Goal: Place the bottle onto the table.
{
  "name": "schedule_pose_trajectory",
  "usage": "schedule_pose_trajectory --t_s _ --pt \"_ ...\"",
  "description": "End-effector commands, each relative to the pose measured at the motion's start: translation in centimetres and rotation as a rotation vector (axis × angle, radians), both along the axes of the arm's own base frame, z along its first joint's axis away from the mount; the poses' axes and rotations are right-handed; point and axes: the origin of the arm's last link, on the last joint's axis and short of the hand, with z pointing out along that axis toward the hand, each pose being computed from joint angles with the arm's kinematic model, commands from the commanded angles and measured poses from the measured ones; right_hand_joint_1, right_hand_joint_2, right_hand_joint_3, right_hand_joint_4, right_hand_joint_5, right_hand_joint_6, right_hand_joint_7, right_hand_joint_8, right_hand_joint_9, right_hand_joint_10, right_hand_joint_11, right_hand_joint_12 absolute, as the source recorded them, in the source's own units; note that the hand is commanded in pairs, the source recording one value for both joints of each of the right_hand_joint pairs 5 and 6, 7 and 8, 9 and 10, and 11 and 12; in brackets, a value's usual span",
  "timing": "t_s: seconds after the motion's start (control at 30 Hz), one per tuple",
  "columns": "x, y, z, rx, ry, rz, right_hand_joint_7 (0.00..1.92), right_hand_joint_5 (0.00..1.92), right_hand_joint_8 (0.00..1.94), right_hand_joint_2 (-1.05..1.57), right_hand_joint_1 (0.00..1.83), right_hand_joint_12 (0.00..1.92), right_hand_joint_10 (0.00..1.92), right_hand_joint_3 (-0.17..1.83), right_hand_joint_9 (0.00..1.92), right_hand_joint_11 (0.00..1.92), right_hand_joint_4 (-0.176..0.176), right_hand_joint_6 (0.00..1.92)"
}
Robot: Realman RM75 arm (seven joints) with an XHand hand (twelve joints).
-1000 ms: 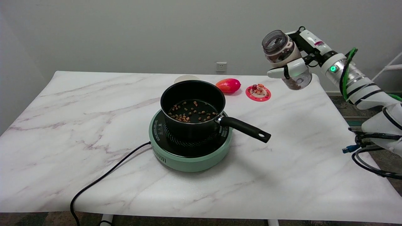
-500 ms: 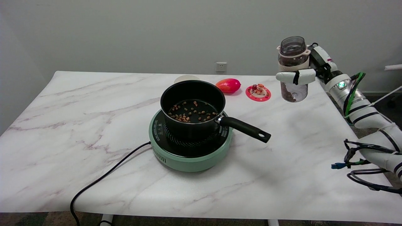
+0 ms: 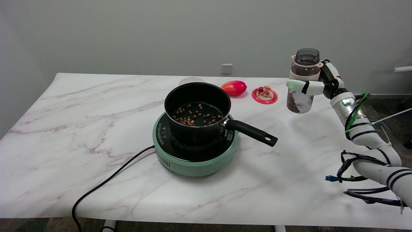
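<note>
— Head view only, so tell me what you have on the right side.

— I have the right hand wrapped around the bottle, white fingers crossing its front just below the cream collar. The bottle is upright, its mouth open with no cap on it, and dark-brown bits sit in the lower part. Most of the palm is behind the bottle, so I can't make out how the thumb lies.

— Is the bottle down on the table?

— No. Its base shows over the right rear part of the marble top, with a faint shadow below it, and base and surface aren't touching.

— What else is there?

— A black pot with brown pieces in the bottom sits on a green hotplate near the middle; the pot's handle points toward the right front. A black cord runs from the hotplate to the front left edge and drops out of sight. Behind the pot a pale round thing is mostly hidden by the rim. Beside it lie a red fruit and a small pink disc with tiny figures on it — too small to read. My arm is cut off at the lower right edge.
</note>
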Motion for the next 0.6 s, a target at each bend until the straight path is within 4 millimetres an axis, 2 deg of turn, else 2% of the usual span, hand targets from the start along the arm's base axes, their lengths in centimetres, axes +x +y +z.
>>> schedule_pose_trajectory --t_s 0.03,0.27,0.6 --pt "-4.5 -1.3 -0.2 -0.191 -0.004 -0.033 1.81 1.65 1.81 1.19 1.38 1.27 1.42 0.47 1.42 1.27 0.0 1.65" --pt "-5.6 -2.7 -1.0 -0.196 -0.014 -0.062 1.79 1.65 1.79 1.15 1.4 1.26 1.41 0.48 1.41 1.26 0.0 1.65" --pt "-6.0 -2.3 -1.6 -0.2 -0.041 -0.029 1.76 1.64 1.76 1.06 1.42 1.25 1.38 0.54 1.38 1.25 0.0 1.64"
